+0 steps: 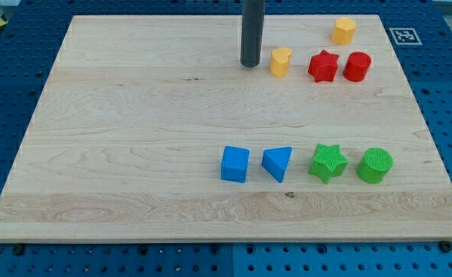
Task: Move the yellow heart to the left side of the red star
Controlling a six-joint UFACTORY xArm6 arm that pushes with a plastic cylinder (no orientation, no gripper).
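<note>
So my tip (249, 64) is sitting on the wooden board (133, 138) just to the view's left of the yellow heart (280, 61), with a tiny gap, not gripping anything since it's just a bare rod. The heart is looking chunky and orange-yellow, lobes pointing to the view's right. It's sitting left of the red star (323, 66), near it but apart, and a red cylinder (356, 66) is hugging the star's right.

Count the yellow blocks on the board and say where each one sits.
2. The yellow heart lies left of the red star; the yellow hexagon sits near the view's top right. None seems hidden.
</note>
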